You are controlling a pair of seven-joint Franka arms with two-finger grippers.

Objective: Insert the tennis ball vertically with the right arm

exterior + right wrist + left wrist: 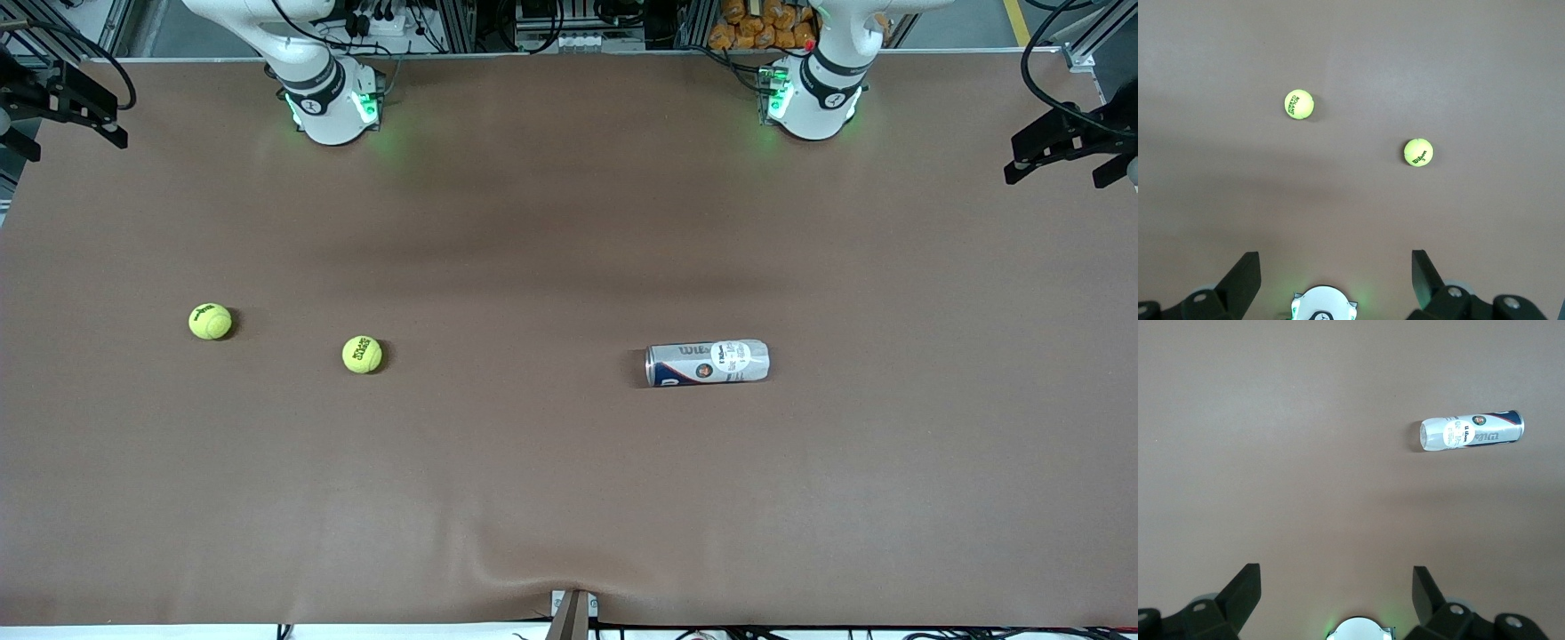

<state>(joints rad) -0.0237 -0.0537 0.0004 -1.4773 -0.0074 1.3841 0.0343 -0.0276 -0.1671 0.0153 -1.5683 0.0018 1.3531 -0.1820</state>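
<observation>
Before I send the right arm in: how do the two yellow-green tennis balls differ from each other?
The yellow-green tennis ball nearer the silver can lies closer to the front camera; the outer yellow-green tennis ball lies farther from it, toward the right arm's end of the table. The first shows bold black print facing up; the outer ball's print sits near its edge. Both rest free on the brown table, same size.
</observation>
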